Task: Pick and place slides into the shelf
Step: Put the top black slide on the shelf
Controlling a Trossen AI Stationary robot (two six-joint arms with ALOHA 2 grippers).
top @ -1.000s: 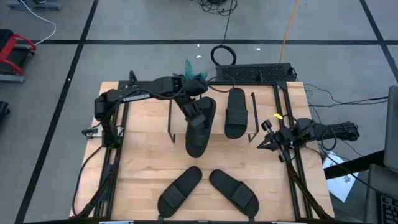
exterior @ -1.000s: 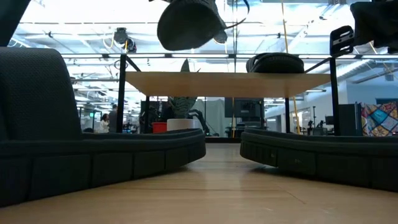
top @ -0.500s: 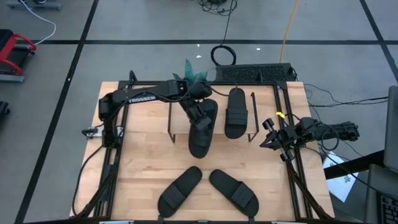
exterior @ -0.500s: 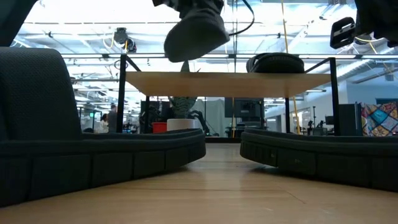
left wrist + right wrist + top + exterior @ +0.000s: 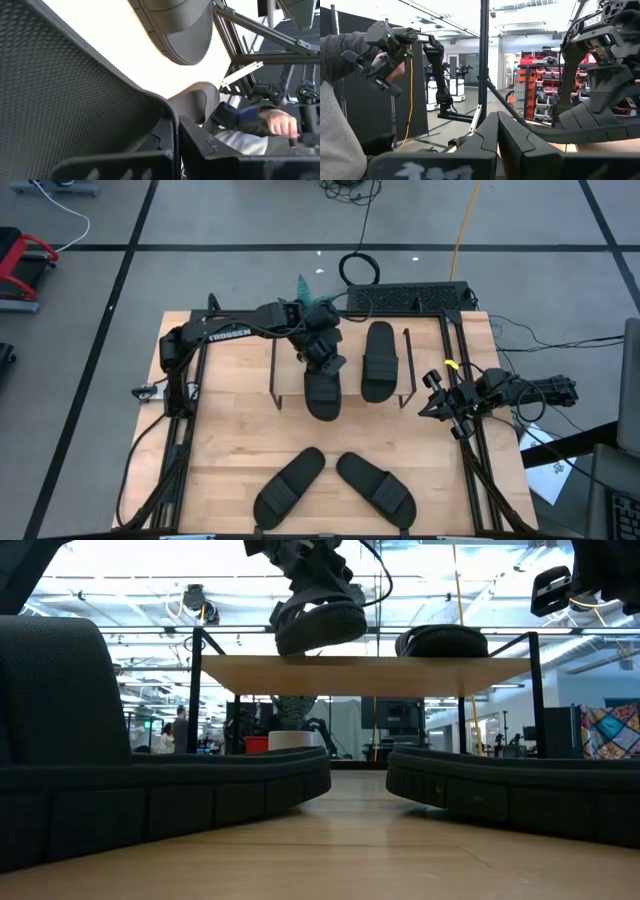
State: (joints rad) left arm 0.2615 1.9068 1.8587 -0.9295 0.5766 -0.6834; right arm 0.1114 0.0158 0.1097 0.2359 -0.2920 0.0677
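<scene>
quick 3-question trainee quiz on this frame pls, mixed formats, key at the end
1. How many slides lie on the tabletop in front of the shelf?
2. True or false: the right pincer holds a slide.
3. The left pincer is shut on the held slide. Where is that slide? A) just above the shelf top beside the placed slide B) on the floor C) under the shelf

Key: 1) two: left one, right one. 2) False; it is shut and empty at the table's right edge. 3) A
</scene>
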